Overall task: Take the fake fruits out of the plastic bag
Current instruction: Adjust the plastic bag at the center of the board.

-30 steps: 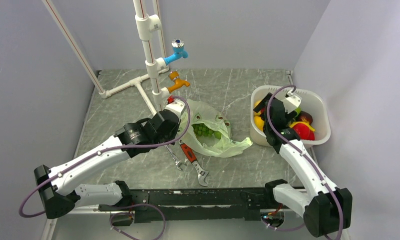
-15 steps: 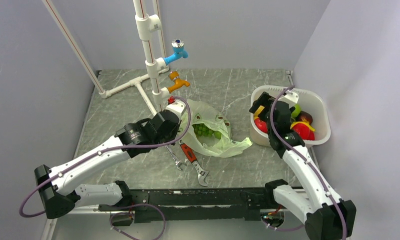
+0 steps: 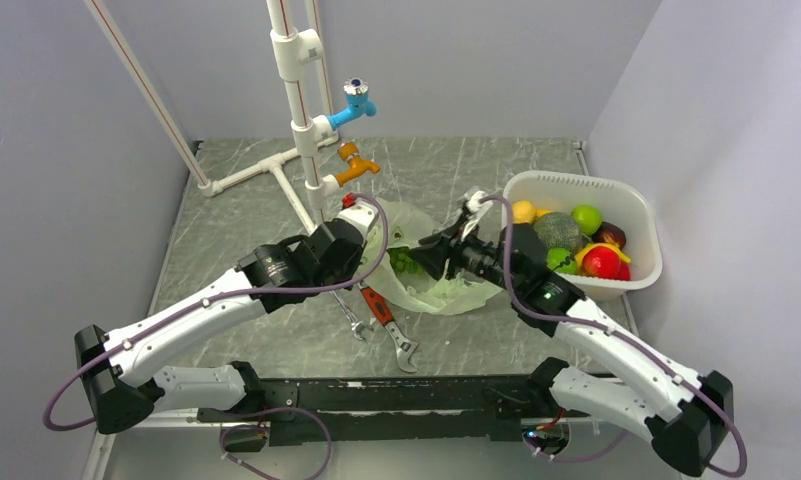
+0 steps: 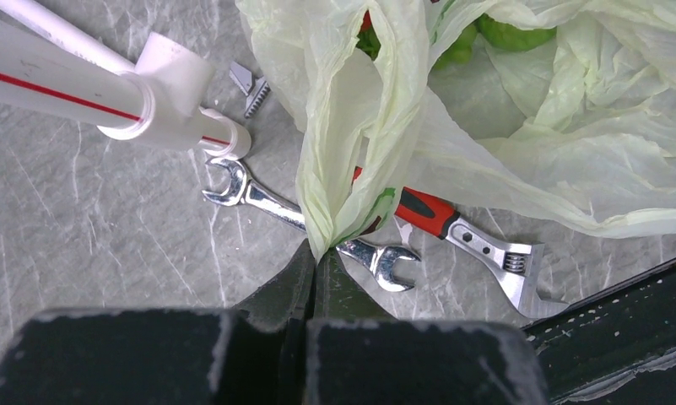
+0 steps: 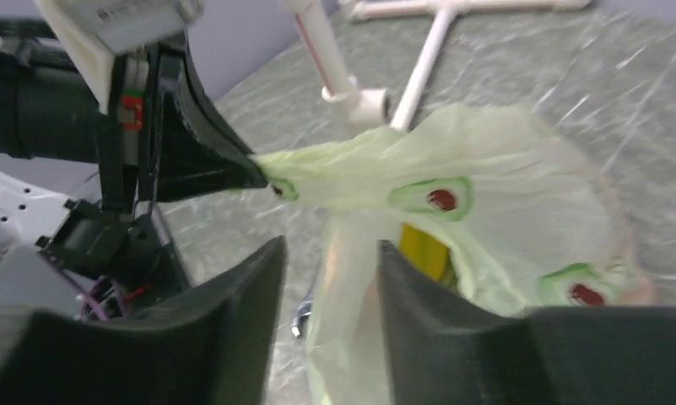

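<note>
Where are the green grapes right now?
Top view: the green grapes lie inside the plastic bag at mid-table, between the left end effector and right end effector.

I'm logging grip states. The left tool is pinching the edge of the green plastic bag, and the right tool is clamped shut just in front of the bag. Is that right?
Not quite. The right tool is open, not clamped shut, as the right wrist view shows. The left tool is indeed pinching the edge of the plastic bag.

Left fingers [image 4: 279, 291] pinched together, right fingers [image 5: 224, 329] parted.
</note>
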Action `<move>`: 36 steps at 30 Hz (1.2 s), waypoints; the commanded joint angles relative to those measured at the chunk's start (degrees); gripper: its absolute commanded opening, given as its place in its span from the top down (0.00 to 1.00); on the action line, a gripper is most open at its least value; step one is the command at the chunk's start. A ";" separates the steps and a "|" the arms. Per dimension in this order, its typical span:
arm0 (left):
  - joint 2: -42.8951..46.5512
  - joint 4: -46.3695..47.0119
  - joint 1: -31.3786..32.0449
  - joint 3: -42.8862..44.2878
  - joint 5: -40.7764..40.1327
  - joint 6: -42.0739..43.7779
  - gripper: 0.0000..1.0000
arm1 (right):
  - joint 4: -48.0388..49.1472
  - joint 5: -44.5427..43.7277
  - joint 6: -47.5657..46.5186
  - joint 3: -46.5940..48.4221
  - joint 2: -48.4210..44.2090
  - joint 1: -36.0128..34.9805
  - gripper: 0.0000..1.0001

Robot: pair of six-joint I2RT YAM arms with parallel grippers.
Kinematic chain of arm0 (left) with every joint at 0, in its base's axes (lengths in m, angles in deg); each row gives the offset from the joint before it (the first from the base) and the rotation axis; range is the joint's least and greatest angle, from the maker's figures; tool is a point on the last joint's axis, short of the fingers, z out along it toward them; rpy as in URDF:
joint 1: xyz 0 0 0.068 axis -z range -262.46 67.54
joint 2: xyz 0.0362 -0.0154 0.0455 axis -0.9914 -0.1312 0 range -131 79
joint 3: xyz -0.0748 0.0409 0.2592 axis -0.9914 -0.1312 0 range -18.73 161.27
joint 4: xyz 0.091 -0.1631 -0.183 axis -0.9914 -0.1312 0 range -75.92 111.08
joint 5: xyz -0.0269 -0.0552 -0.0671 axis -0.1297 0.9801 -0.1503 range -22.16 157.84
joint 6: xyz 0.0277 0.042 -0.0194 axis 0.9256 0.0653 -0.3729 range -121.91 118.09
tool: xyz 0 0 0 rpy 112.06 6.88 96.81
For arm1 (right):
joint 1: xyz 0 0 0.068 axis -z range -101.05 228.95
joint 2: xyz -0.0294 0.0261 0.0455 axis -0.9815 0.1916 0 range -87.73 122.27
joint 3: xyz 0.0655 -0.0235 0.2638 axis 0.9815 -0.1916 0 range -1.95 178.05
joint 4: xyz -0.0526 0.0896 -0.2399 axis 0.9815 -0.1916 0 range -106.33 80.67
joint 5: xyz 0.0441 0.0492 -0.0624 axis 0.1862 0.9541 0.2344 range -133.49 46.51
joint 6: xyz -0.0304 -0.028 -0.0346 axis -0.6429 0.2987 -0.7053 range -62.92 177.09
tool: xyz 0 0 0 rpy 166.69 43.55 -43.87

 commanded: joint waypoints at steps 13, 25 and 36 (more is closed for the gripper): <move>1.52 1.68 -0.07 4.33 3.91 1.49 1.00 | 6.45 -8.62 -1.64 -1.76 18.34 -5.96 0.80; 2.96 2.10 -0.08 5.07 6.23 0.57 1.00 | 26.21 -34.76 14.06 -6.88 31.08 -7.86 0.66; 4.26 2.41 -0.06 0.54 8.00 -2.07 1.00 | 35.17 -43.91 18.61 -5.73 34.81 -6.47 0.49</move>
